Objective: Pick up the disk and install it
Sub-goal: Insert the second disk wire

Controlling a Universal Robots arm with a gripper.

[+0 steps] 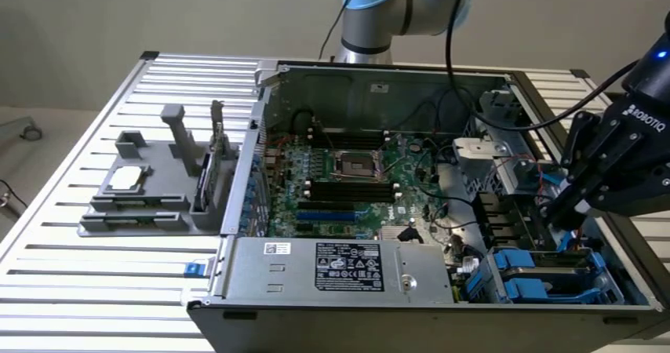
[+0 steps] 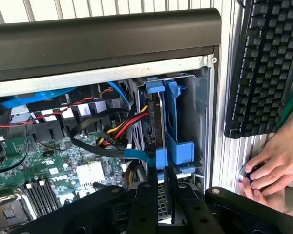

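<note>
Gripper [image 2: 158,187]: nearly closed, thin dark fingers [image 2: 145,204] not holding the disk; seen over the drive bay at the exterior view's right [image 1: 560,212].
Disk [image 2: 158,131]: standing on edge in the blue carrier [image 2: 178,146], part way down in the bay at the case corner; blue carriers also seen at the case's near right corner [image 1: 544,278].
Handling: judged stiff and fairly heavy for its size, smooth metal faces likely slippery, sensitive to knocks; best held by the edges or the plastic carrier, not the flat faces.
Cables [image 2: 122,127]: red, yellow and black bundle just beside the disk, near enough to snag.
Motherboard [image 1: 346,184]: beyond the bay, inside the open case [image 1: 314,271].
Keyboard [image 2: 263,68]: outside the case wall.
Hand [image 2: 273,163]: a person's, resting by the keyboard on a small round object.
Table [image 1: 94,290]: ribbed metal, grey fixture [image 1: 157,188] well apart at the exterior view's left.
</note>
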